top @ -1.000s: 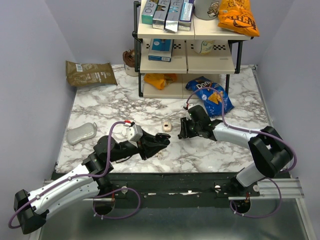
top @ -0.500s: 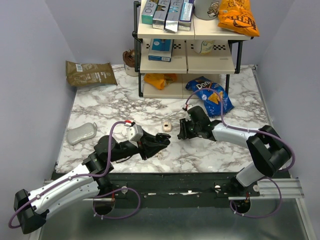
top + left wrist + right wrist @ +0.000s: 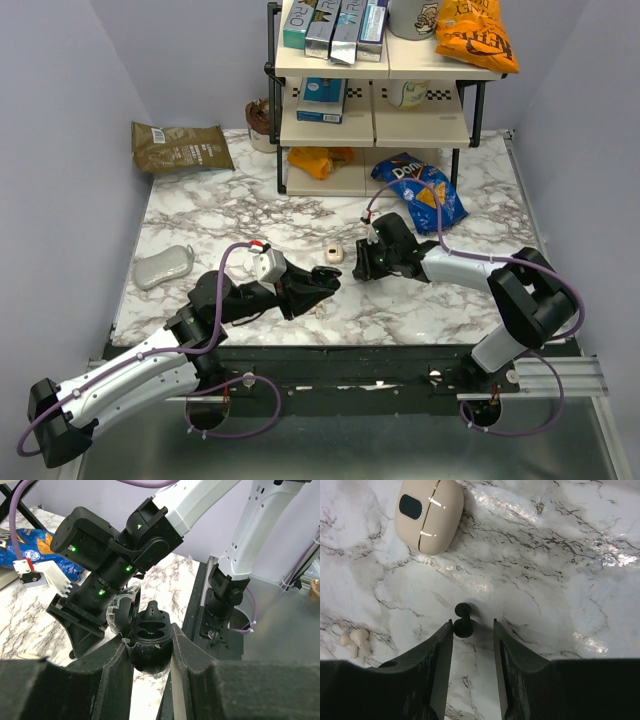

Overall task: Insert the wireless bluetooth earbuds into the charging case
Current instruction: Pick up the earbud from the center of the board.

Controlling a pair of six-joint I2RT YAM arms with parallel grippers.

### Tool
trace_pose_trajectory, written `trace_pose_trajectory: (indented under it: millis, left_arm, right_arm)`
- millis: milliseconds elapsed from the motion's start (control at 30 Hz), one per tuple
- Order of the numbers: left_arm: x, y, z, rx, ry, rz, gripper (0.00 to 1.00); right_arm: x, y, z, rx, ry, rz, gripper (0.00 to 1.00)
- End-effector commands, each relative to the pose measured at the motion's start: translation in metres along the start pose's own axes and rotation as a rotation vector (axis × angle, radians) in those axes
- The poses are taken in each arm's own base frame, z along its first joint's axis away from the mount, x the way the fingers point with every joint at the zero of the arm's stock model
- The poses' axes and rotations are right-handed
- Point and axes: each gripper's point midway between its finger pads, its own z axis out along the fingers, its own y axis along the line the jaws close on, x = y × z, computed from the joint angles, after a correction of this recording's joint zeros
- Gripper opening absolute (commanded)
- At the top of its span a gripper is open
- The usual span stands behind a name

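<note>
OK, left gripper (image 3: 150, 641) is clamped tight on a black case (image 3: 149, 625), one finger on each side, with the lid flipped open. Two wells show inside it, and one dark stem pokes up at the back (bud or moulding, can't tell from the wrist view). The case's lower half shows between the fingers. From above it's only a dark blob near the beige case (image 3: 429, 515), on the side toward the arm bases.

Right gripper (image 3: 471, 627) is down at the marble table (image 3: 560, 555), jaws partly open and straddling a black bud (image 3: 462, 621). The bud lies on the table, just off the beige case's rounded end. It sits close to one finger (touching or not, can't tell) with a clear gap to the other, so it's not pinched. Can't tell whether the fingertips touch the table either.

Beige case lies closed on the table, dark oval window and gold seam facing up. Cream buds (image 3: 355, 641) lie together as a pair, farther from the beige case than the black bud, off to one side of the fingers.
</note>
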Motion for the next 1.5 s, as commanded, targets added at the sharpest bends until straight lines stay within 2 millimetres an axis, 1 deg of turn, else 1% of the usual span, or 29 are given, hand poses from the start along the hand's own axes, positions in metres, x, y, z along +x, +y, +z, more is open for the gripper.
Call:
trace_pose_trajectory:
  millis: [0, 133, 167, 233, 267, 467, 533, 600, 667, 700, 767, 800, 833, 867, 900, 933, 1000, 1033, 1067, 1100, 1133, 1167, 1200, 1267, 1300, 1333, 1367, 1400, 1467]
  left_arm:
    - [0.003, 0.000, 0.000, -0.002, -0.004, -0.005, 0.00]
    - [0.003, -0.001, 0.000, 0.000, -0.005, -0.006, 0.00]
    - [0.003, 0.000, 0.000, -0.001, -0.004, -0.007, 0.00]
    - [0.003, -0.001, 0.000, -0.001, -0.004, -0.008, 0.00]
    - [0.003, -0.001, 0.000, -0.001, -0.004, -0.008, 0.00]
    - [0.002, -0.001, -0.001, -0.002, -0.007, -0.006, 0.00]
    - [0.003, -0.001, -0.001, -0.002, -0.006, -0.007, 0.00]
    - [0.004, -0.001, -0.001, -0.003, -0.002, -0.008, 0.00]
    - [0.004, -0.001, -0.001, -0.004, -0.003, -0.006, 0.00]
    - [0.003, 0.000, -0.001, -0.006, -0.007, -0.004, 0.00]
    - [0.002, 0.000, -0.001, -0.008, -0.009, -0.003, 0.00]
    - [0.000, 0.000, -0.001, -0.008, -0.013, -0.002, 0.00]
    - [-0.001, 0.000, -0.001, -0.012, -0.017, -0.002, 0.00]
    - [-0.001, 0.001, -0.001, -0.016, -0.019, -0.004, 0.00]
    - [-0.003, 0.001, -0.001, -0.016, -0.029, -0.003, 0.00]
    - [-0.006, 0.002, -0.001, -0.029, -0.040, -0.007, 0.00]
    - [-0.012, 0.003, -0.003, -0.041, -0.071, -0.005, 0.00]
    - [-0.016, 0.004, -0.003, -0.046, -0.084, 0.010, 0.00]
    - [-0.018, 0.005, -0.004, -0.047, -0.087, 0.021, 0.00]
    - [-0.023, 0.006, -0.003, -0.055, -0.083, 0.032, 0.00]
    - [-0.027, 0.008, -0.003, -0.062, -0.078, 0.069, 0.00]
    - [-0.030, 0.010, -0.002, -0.060, -0.068, 0.089, 0.00]
    - [-0.037, 0.010, 0.001, -0.057, -0.047, 0.097, 0.00]
    - [-0.044, 0.008, 0.003, -0.015, -0.025, 0.118, 0.00]
    - [-0.046, 0.007, 0.006, 0.049, 0.001, 0.116, 0.00]
    - [-0.047, 0.005, 0.007, 0.091, 0.013, 0.083, 0.00]
    - [-0.048, 0.002, 0.008, 0.139, 0.026, 0.062, 0.00]
    - [-0.048, -0.005, 0.009, 0.248, 0.050, 0.053, 0.00]
    - [-0.049, -0.013, 0.011, 0.332, 0.080, 0.021, 0.00]
  right_arm:
    - [0.009, -0.004, 0.003, 0.015, 0.033, -0.008, 0.42]
    - [0.006, -0.004, 0.003, 0.013, 0.024, -0.008, 0.34]
    - [0.005, -0.003, 0.003, 0.011, 0.021, -0.009, 0.28]
    - [0.004, -0.002, 0.003, 0.009, 0.020, -0.012, 0.23]
    - [0.002, -0.002, 0.003, 0.009, 0.015, -0.013, 0.17]
    - [0.000, -0.001, 0.003, 0.007, 0.013, -0.016, 0.02]
    - [0.000, -0.003, 0.001, 0.012, 0.008, -0.016, 0.01]
    - [-0.009, 0.000, -0.008, 0.011, -0.030, -0.018, 0.01]
    - [-0.012, 0.001, -0.016, 0.006, -0.054, -0.023, 0.01]
    - [-0.023, 0.006, -0.028, -0.008, -0.101, -0.030, 0.01]
    - [-0.029, 0.013, -0.042, -0.037, -0.131, -0.058, 0.01]
    - [-0.040, 0.021, -0.058, -0.065, -0.179, -0.076, 0.01]
    - [-0.042, 0.025, -0.068, -0.084, -0.193, -0.092, 0.01]
    - [-0.046, 0.035, -0.079, -0.132, -0.209, -0.125, 0.01]
    - [-0.049, 0.041, -0.090, -0.155, -0.228, -0.143, 0.01]
    - [-0.057, 0.049, -0.114, -0.186, -0.282, -0.166, 0.01]
    - [-0.066, 0.067, -0.146, -0.264, -0.340, -0.237, 0.01]
    - [-0.069, 0.074, -0.168, -0.290, -0.382, -0.264, 0.01]
    - [-0.067, 0.086, -0.183, -0.356, -0.401, -0.321, 0.01]
    - [-0.075, 0.094, -0.201, -0.382, -0.443, -0.354, 0.01]
    - [-0.074, 0.097, -0.210, -0.395, -0.443, -0.364, 0.01]
    - [-0.075, 0.106, -0.229, -0.434, -0.474, -0.395, 0.01]
    - [-0.081, 0.114, -0.245, -0.458, -0.503, -0.416, 0.01]
    - [-0.075, 0.125, -0.267, -0.524, -0.507, -0.461, 0.01]
    - [-0.073, 0.130, -0.275, -0.547, -0.507, -0.479, 0.01]
    - [-0.072, 0.135, -0.290, -0.568, -0.503, -0.501, 0.01]
    - [-0.069, 0.138, -0.297, -0.591, -0.499, -0.536, 0.01]
    - [-0.068, 0.141, -0.306, -0.603, -0.499, -0.548, 0.01]
    - [-0.063, 0.146, -0.326, -0.623, -0.504, -0.610, 0.01]
